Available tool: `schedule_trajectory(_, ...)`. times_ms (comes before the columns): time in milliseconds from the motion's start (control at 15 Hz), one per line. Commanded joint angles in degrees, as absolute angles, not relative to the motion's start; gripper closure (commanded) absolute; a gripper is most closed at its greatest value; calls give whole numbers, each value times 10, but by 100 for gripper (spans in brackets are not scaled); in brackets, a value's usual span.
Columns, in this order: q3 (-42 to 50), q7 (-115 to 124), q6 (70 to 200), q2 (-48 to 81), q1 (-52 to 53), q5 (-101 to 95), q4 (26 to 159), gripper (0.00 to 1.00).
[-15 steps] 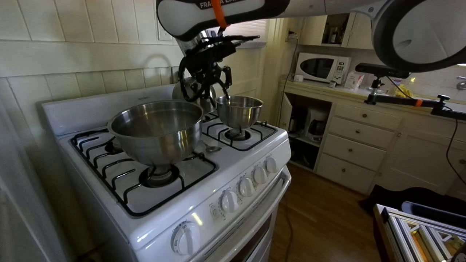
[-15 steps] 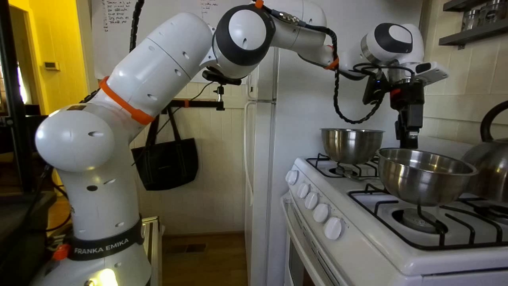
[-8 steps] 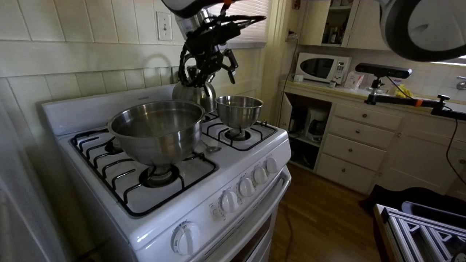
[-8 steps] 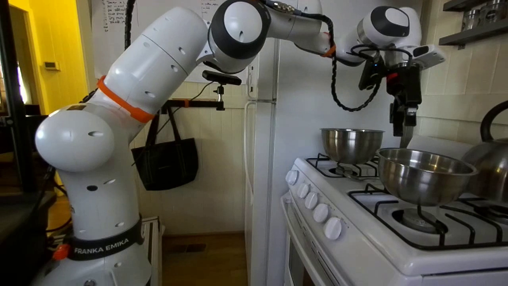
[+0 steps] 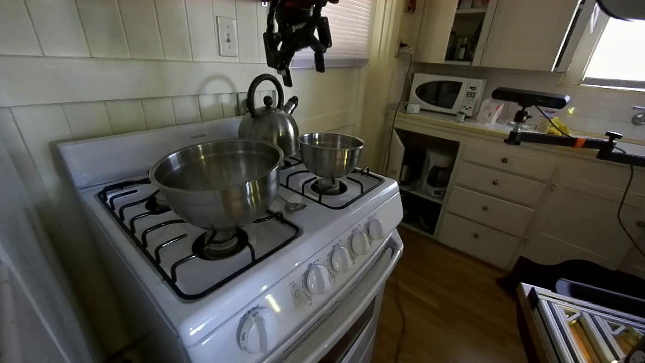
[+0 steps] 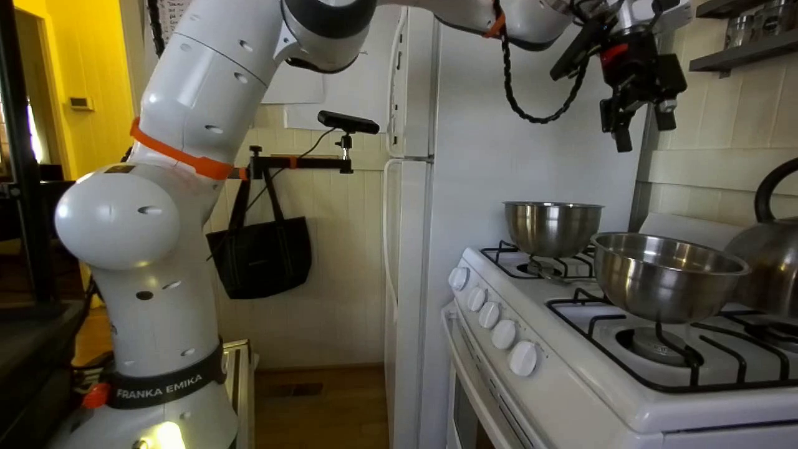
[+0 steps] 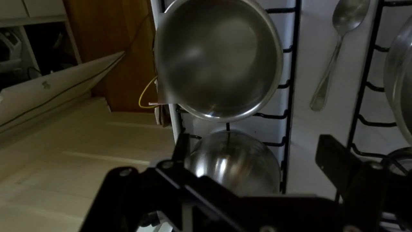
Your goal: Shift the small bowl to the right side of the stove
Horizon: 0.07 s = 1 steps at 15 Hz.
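Small bowl (image 5: 331, 157) lay well below the gripper (image 5: 304, 72), offset toward the knobs (image 5: 341, 259); fingers (image 5: 319, 61) stood wide, nothing between them.

In an exterior view, the top edge crops the claw (image 5: 303, 72), and only a sliver of arm (image 5: 624, 8) shows at upper right. In an exterior view, the writing (image 6: 169, 14) at upper left and the marks (image 6: 542, 352) by the 5 knobs (image 6: 504, 335) are too small to read; the right edge crops the kettle (image 6: 773, 268), partly hidden behind the small bowl. In the wrist view, the top edge crops the spoon (image 7: 350, 16) and small bowl (image 7: 222, 61), smeared at left; the claw hides part of the kettle.
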State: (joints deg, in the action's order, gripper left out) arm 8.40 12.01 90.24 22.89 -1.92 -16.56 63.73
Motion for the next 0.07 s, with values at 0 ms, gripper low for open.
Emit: schedule_trajectory(0,84,110,909,215,-21,-166,653,0)
